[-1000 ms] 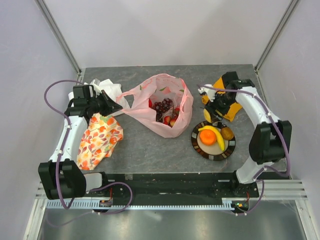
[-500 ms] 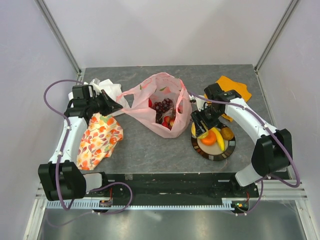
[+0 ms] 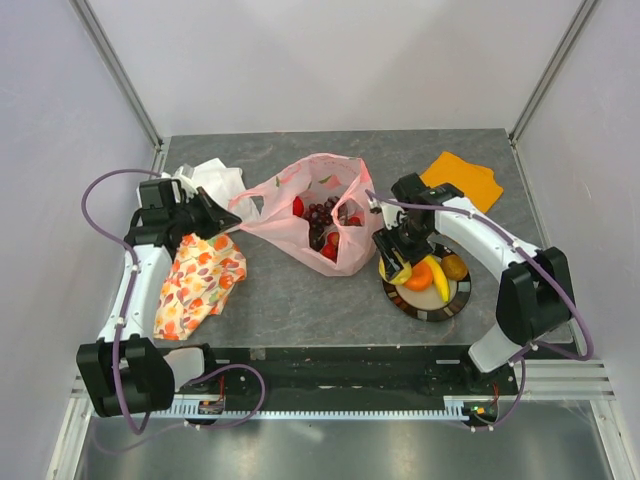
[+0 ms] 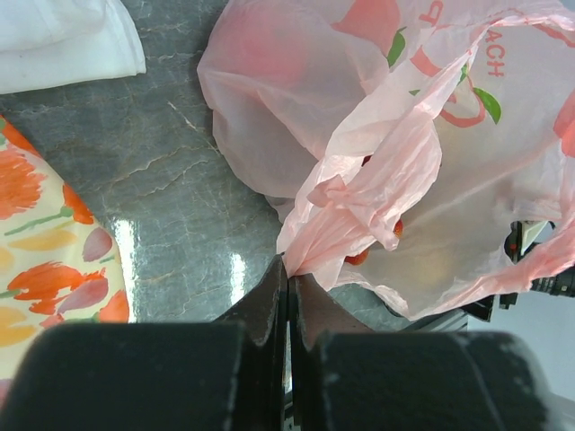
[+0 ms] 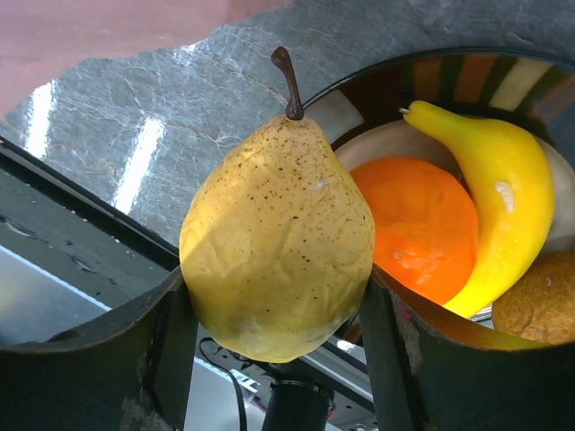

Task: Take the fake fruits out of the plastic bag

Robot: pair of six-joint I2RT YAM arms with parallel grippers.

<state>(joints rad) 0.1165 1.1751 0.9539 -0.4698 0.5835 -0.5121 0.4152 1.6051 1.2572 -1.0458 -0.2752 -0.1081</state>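
The pink plastic bag [image 3: 345,235] lies mid-table with its mouth open. Inside it show a dark grape bunch [image 3: 320,214] and red fruits [image 3: 330,251]. My left gripper [image 3: 226,216] is shut on a twisted handle of the bag [image 4: 346,211], and its jaws [image 4: 289,277] pinch the pink film. My right gripper [image 3: 393,268] is shut on a speckled yellow pear-shaped fruit [image 5: 278,242], which hangs over the left rim of a striped plate [image 3: 425,312]. On that plate lie an orange [image 5: 418,224], a banana [image 5: 499,197] and a brown oval fruit [image 5: 539,305].
A floral orange-patterned cloth [image 3: 200,285] lies at the left, beside my left arm. A white cloth [image 3: 215,180] is behind it. An orange cloth [image 3: 462,180] sits at the back right. The table's front edge runs just near the plate.
My right gripper has carried the yellow fruit from over the plate's back rim leftward and nearer, to the plate's left rim. The left gripper has kept hold of the bag handle and shifted slightly.
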